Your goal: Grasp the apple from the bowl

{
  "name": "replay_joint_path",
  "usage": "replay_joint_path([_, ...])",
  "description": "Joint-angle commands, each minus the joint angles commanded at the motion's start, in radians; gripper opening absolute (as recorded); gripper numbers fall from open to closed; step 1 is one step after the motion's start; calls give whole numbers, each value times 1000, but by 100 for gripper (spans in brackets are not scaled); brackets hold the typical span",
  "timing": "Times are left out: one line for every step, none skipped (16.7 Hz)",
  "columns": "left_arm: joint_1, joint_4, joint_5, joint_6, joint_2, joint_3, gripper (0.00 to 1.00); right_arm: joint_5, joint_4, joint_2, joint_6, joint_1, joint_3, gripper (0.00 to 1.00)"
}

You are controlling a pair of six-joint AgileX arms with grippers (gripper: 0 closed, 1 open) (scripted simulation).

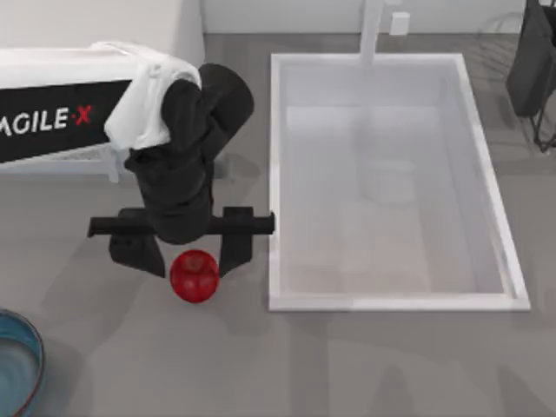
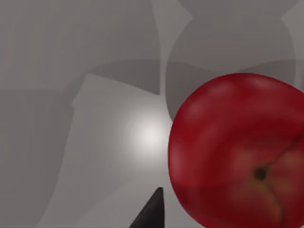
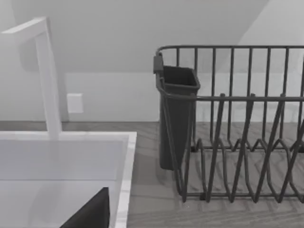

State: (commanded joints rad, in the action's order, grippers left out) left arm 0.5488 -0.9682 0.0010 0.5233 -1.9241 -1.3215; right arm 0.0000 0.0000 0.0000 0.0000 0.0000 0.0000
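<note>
**Apple outside the bowl, left end effector straddling it**

Oddly, the apple [image 1: 194, 275] is not in the bowl [image 1: 19, 360] at all — it sits on the grey surface [image 1: 347, 365], just left of the white sink [image 1: 395, 302], while the bowl lies well apart at the lower left edge of the top view. The left end effector [image 1: 191, 254] hangs right over the fruit, fingers spread wide, one dark finger on each side and the apple poking out between them. Nothing is gripped as far as I can judge; there looks to be a gap on both sides. In the left wrist view the apple [image 2: 240, 152] looms close, with one dark fingertip [image 2: 151, 213] beside it.

By my reading the step in hand is the grasp itself — the approach looks done. The next move calls for settling the fingers level with the widest part of the fruit, then closing evenly; a round glossy apple could roll away if one finger touches first.

The right arm is parked near the dish rack [image 3: 237, 123], beyond the sink's far right corner.
</note>
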Motion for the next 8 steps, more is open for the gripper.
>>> replay_joint_path([0, 0, 0, 0, 0, 0, 90, 0, 0, 0, 0, 0, 0, 100])
replay_joint_path([0, 0, 0, 0, 0, 0, 98, 0, 0, 0, 0, 0, 0, 100])
replay_joint_path([0, 0, 0, 0, 0, 0, 100, 0, 0, 0, 0, 0, 0, 100])
replay_joint_path([0, 0, 0, 0, 0, 0, 100, 0, 0, 0, 0, 0, 0, 100])
replay_joint_path([0, 0, 0, 0, 0, 0, 100, 0, 0, 0, 0, 0, 0, 100])
replay_joint_path([0, 0, 0, 0, 0, 0, 100, 0, 0, 0, 0, 0, 0, 100])
replay_joint_path([0, 0, 0, 0, 0, 0, 100, 0, 0, 0, 0, 0, 0, 100])
replay_joint_path([0, 0, 0, 0, 0, 0, 100, 0, 0, 0, 0, 0, 0, 100])
